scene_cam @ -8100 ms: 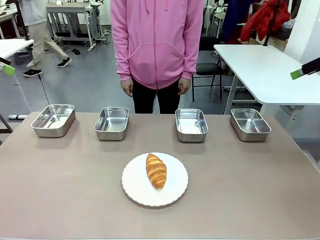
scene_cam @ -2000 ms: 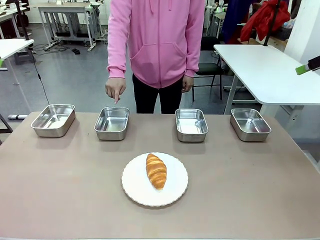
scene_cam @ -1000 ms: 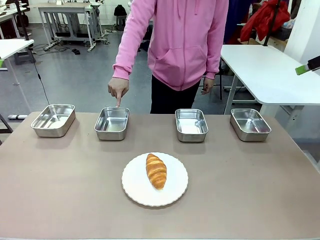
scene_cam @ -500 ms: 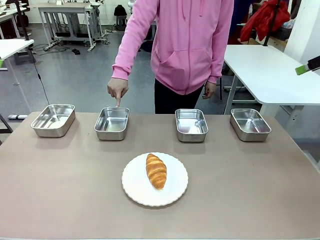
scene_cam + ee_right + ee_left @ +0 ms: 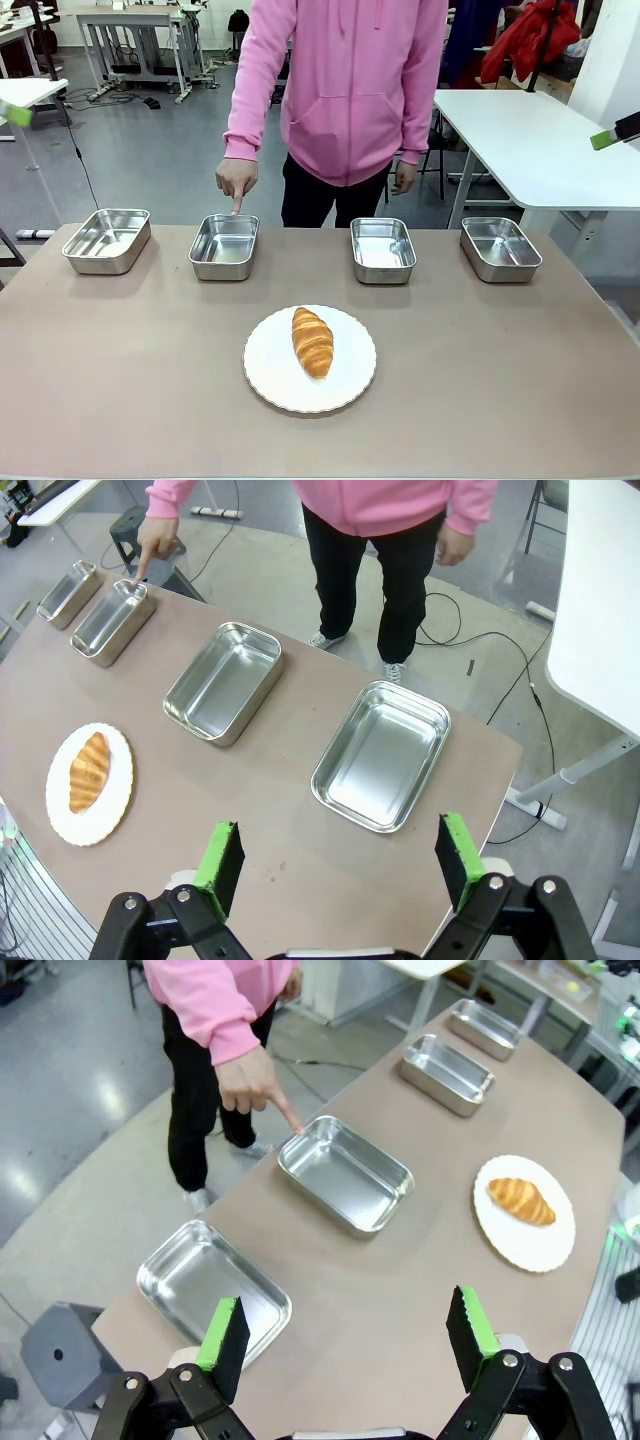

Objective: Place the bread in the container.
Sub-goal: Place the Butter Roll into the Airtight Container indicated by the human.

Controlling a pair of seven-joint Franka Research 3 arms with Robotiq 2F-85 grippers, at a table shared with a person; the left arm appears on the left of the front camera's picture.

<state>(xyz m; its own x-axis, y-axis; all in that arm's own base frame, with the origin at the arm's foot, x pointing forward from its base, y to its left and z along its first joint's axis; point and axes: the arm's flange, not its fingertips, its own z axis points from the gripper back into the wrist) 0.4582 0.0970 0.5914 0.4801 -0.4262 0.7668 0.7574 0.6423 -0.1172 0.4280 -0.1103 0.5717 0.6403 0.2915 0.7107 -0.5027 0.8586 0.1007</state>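
Observation:
The bread (image 5: 312, 342), a golden-brown croissant, lies on a round white plate (image 5: 270, 380) at the table's middle front. A person's hand (image 5: 236, 182) points a finger down at the far rim of the container (image 5: 224, 246), the second steel pan from the left, which has nothing in it. In the left wrist view my left gripper (image 5: 347, 1328) hangs open high above the table's left end, with the container (image 5: 345, 1173) and the bread (image 5: 520, 1201) ahead. Above the right end, my right gripper (image 5: 340, 860) is open too, far from the bread (image 5: 88, 771).
Three more steel pans stand in the far row: one at the left end (image 5: 106, 240), one right of middle (image 5: 383, 250), one at the right end (image 5: 500, 248). The person in a pink hoodie (image 5: 340, 90) stands at the far edge. A white table (image 5: 530, 140) stands behind on the right.
The person raised a hand and now points at the second pan from the left, holding the finger there while the body sways. A green pad of my left gripper edged into the front view's upper left.

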